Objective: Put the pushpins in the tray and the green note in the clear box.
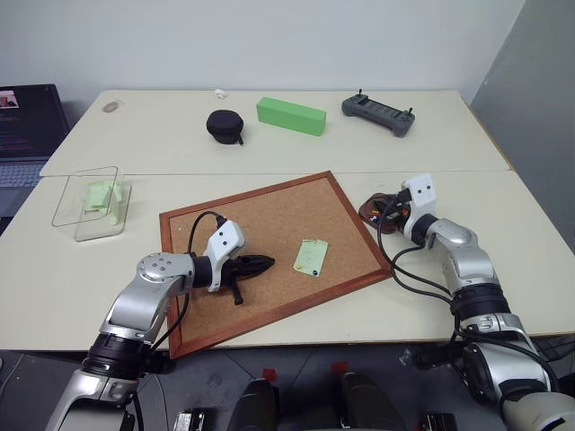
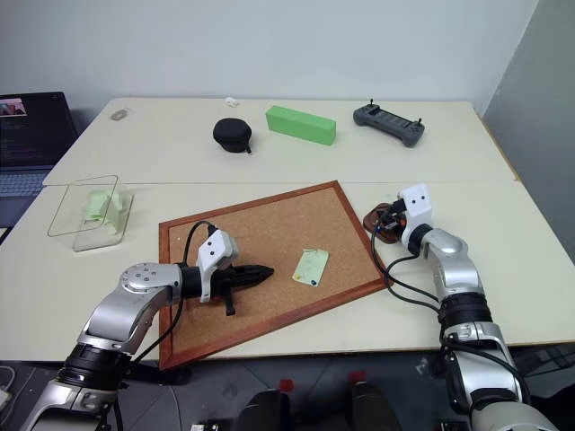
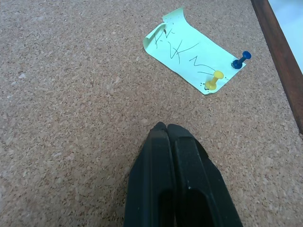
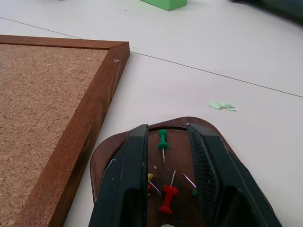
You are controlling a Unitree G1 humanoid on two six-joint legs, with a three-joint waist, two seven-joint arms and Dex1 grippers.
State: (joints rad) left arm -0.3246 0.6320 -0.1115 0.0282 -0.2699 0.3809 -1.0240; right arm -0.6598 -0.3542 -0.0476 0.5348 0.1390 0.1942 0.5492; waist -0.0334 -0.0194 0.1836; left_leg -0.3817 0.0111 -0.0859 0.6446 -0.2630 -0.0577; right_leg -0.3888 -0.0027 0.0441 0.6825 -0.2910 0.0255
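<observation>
Left wrist view: left gripper [image 3: 163, 128] pressed together, empty, over cork board [image 3: 71, 94]. Pale green paper note [image 3: 191, 59] lies just ahead, pinned by yellow pushpin [image 3: 214, 80] and blue pushpin [image 3: 240, 59]. Right gripper [image 4: 166, 130] spread above reddish-brown tray [image 4: 102, 158], farther from note.

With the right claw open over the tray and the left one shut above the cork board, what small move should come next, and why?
Probably lift the right claw clear of the tray: its fingers stand apart with pushpins lying loose between them. A yellow pin and a blue pin hold the green note on the cork board, near the shut left claw.
</observation>
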